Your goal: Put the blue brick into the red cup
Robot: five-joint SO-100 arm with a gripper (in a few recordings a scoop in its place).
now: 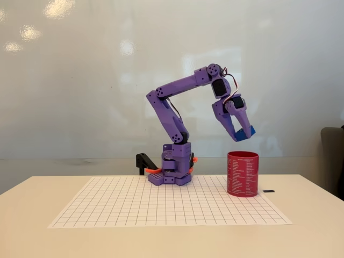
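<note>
In the fixed view the red cup (242, 173) with rows of small white text stands upright on the right part of the white grid mat (134, 207). The purple arm reaches out to the right, and its gripper (242, 133) hangs a short way above the cup's open rim. The gripper is shut on the blue brick (244, 133), which shows at the fingertips, tilted, directly over the cup's mouth. Brick and cup are apart, with a clear gap between them.
The arm's purple base (173, 171) stands at the back of the mat, with a black and orange clamp (146, 163) to its left. A small black item (268, 191) lies right of the cup. A dark chair (333, 158) stands at the right edge.
</note>
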